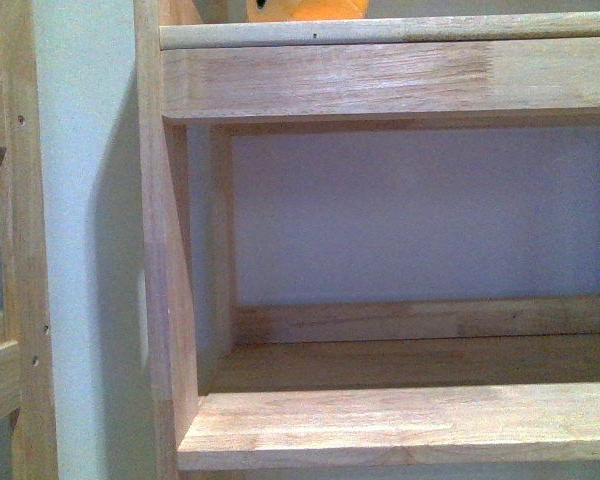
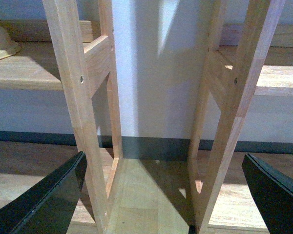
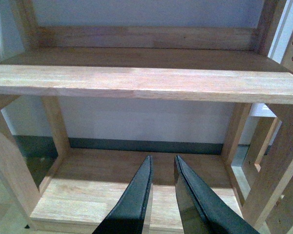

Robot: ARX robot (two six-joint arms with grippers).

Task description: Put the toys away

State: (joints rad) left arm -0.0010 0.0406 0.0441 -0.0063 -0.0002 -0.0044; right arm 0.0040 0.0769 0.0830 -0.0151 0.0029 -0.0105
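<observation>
Looks like I'm at the tail end: the plush toy (image 1: 308, 9) is up on the top shelf (image 1: 380, 35), just an orange sliver showing, well above both grippers. My left gripper (image 2: 168, 195) is spread wide and empty, facing the shelf posts (image 2: 73, 97). The right gripper (image 3: 162, 195) is nearly pinched together on nothing. Next I'd hunt for more toys.

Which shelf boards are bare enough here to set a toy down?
Front view: the lower shelf, bordered by the left upright and back rail, is bare. The upper shelf already carries the orange toy. Right wrist view: both boards ahead of the right gripper are bare. Left wrist view: a bowl-like object takes one shelf end.
</observation>
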